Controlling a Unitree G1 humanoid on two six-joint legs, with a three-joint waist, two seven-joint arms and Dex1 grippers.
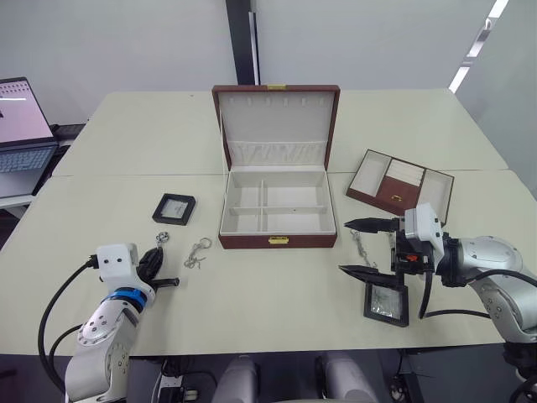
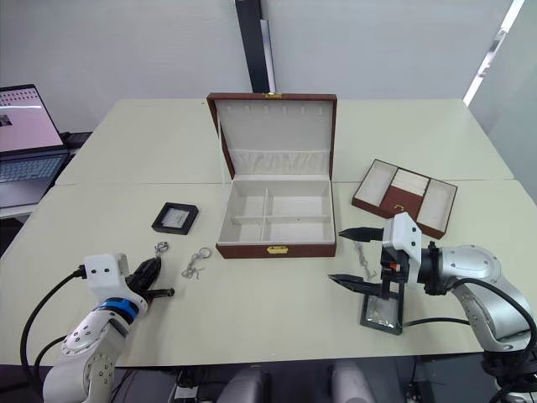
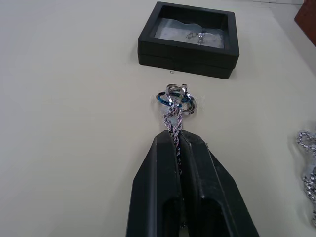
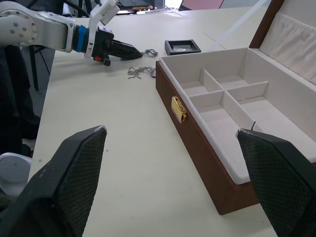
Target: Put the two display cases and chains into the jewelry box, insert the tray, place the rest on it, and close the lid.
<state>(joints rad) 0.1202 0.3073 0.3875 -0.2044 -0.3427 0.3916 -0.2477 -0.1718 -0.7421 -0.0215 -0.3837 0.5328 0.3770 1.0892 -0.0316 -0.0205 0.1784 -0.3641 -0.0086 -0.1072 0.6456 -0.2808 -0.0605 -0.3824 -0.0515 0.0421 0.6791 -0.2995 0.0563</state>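
The jewelry box [image 1: 277, 242] stands open at mid-table, its lid [image 1: 277, 117] upright and its cream compartments bare. My left gripper [image 3: 177, 139] is shut on one end of a chain [image 3: 177, 97], whose ringed end lies on the table just short of a black display case [image 1: 174, 208]. A second chain [image 1: 198, 252] lies to its right, near the box's front left corner. My right gripper [image 1: 362, 248] is open, one finger on each side of a third chain [image 2: 362, 253]. The other display case [image 1: 386, 302] sits close beside it, toward the front edge. The tray [image 1: 401, 185] rests right of the box.
A laptop [image 1: 21, 126] stands open on a side table at the far left. The table's front edge runs close behind both arms.
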